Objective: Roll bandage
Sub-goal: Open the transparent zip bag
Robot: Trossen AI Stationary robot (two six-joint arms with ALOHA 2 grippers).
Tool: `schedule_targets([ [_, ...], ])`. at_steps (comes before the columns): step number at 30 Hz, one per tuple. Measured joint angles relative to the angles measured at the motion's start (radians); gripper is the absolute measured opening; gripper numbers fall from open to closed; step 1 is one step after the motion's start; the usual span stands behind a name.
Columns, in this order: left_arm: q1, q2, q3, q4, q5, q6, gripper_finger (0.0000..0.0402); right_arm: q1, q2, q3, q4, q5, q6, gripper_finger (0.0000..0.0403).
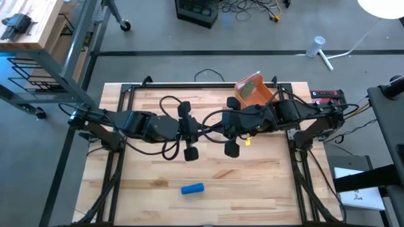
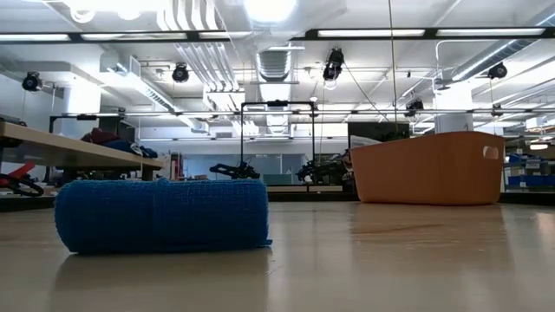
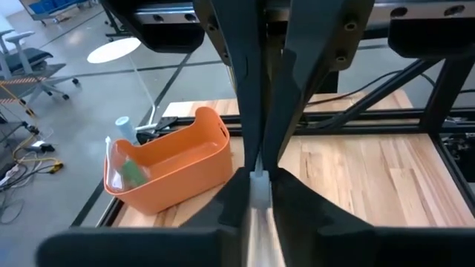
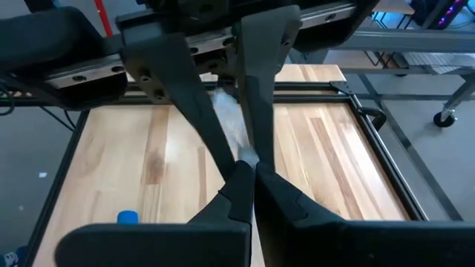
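The blue bandage (image 1: 193,188) is lying rolled up on its side on the near part of the wooden table (image 1: 265,183), a little left of the middle, with nothing touching it. In the low view the roll (image 2: 161,216) is sitting close to the camera, its woven surface showing and a loose edge trailing at its right end.

Both arms are hanging folded over the far half of the table, well apart from the bandage. The left gripper (image 1: 189,153) is pointing toward the right gripper, left of centre; in its wrist view its jaws are closed at the tips on a small whitish thing. The right gripper (image 1: 231,149) is hanging just beside it to the right, and its jaws are likewise pressing together with a thin, see-through whitish thing between them.

An orange bin (image 1: 253,90) is standing at the far edge of the table, right of centre, partly under the right arm.
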Motion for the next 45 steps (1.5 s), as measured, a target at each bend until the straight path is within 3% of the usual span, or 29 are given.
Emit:
schedule_targets([
  [6, 0.002, 0.0, 0.0, -0.005, -0.001, 0.011, 0.0009, 0.0, 0.0, 0.0, -0.001, 0.0, 0.004, 0.0],
  [12, 0.002, -0.005, 0.0, -0.021, -0.001, 0.012, 0.0031, 0.0, 0.0, 0.0, 0.0, 0.0, 0.004, 0.0],
  [32, 0.0, -0.068, -0.001, -0.108, 0.0, -0.011, 0.004, 0.0, -0.018, 0.088, -0.068, 0.0, -0.003, 0.0],
  [39, 0.0, -0.068, -0.001, -0.107, 0.083, -0.01, 0.0074, 0.0, -0.016, 0.043, -0.071, 0.0, 0.043, 0.0],
  [45, 0.0, -0.068, -0.022, -0.077, 0.088, -0.033, 0.0125, 0.0, -0.016, 0.034, -0.073, 0.0, 0.039, 0.0],
])
